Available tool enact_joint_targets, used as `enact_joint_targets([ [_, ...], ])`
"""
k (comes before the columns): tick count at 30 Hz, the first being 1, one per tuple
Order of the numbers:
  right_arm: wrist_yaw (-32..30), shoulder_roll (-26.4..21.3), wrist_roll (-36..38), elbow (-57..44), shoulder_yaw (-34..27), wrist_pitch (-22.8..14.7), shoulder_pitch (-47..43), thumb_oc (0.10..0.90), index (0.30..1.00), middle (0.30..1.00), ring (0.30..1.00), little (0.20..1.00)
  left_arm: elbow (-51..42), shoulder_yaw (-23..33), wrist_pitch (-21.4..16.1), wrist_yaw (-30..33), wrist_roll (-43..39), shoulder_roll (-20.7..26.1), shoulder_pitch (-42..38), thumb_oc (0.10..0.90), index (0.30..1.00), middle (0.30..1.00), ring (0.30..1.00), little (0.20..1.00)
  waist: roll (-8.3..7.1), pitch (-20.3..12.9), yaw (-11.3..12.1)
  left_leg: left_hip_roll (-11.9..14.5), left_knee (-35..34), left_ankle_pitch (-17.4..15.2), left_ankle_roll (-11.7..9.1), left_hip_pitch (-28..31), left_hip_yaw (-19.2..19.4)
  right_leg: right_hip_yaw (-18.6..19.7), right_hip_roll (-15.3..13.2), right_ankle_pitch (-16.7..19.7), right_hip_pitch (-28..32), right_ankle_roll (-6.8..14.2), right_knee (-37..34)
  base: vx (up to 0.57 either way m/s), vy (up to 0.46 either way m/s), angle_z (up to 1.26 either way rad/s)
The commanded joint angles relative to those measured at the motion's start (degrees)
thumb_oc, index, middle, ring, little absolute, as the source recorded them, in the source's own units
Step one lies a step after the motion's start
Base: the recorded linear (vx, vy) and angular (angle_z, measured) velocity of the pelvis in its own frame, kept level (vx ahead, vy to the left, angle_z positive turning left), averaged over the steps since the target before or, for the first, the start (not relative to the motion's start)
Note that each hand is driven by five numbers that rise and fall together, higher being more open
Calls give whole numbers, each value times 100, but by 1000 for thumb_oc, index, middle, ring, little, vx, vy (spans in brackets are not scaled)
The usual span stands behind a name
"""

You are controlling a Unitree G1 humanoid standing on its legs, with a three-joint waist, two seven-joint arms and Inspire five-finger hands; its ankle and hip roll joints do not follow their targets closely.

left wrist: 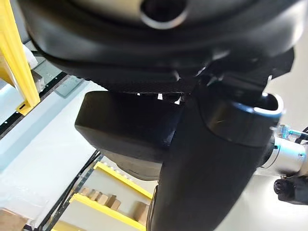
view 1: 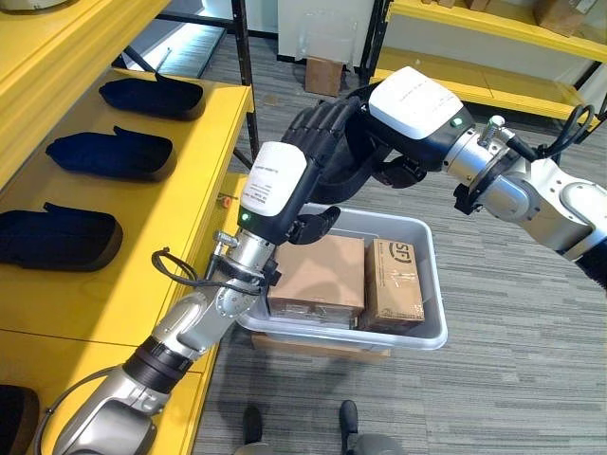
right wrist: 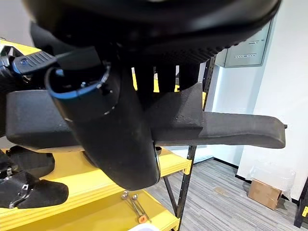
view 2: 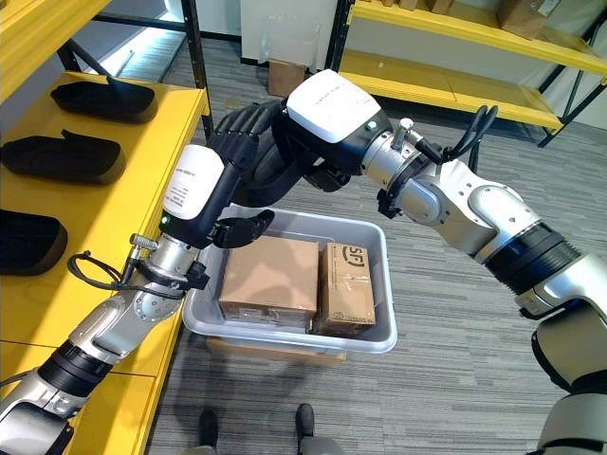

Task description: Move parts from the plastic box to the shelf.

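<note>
While three dark parts (view 1: pixel 112 154) already lay in a row on the yellow shelf (view 1: pixel 142 284) at the left, the right hand (view 2: pixel 248 133) held another black part (right wrist: pixel 202 127) above the grey plastic box (view 1: pixel 417 332). The right hand's fingers were curled round it, the left hand's spread open beside it, apparently to take the long piece for the swing toward the shelf. Two cardboard cartons (view 1: pixel 318 275) sat in the box beneath.
</note>
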Motion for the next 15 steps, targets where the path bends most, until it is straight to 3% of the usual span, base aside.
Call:
enact_joint_targets([
  [1,-693,327,406,404,-426,177,-912,400,300,300,300,300,282,-76,-121,430,195,56,-418,900,1000,1000,1000,1000,-103,-1125,26,336,-53,-540,-128,189,130,-96,-320,-982,674,350,134,0,0,0],
  [15,-735,540,345,517,-462,183,-968,400,300,300,300,300,851,-306,14,445,494,73,-542,900,1000,1000,1000,1000,-89,-1143,-17,345,-53,-555,-125,217,179,-62,-322,-972,683,350,103,2,3,-3],
])
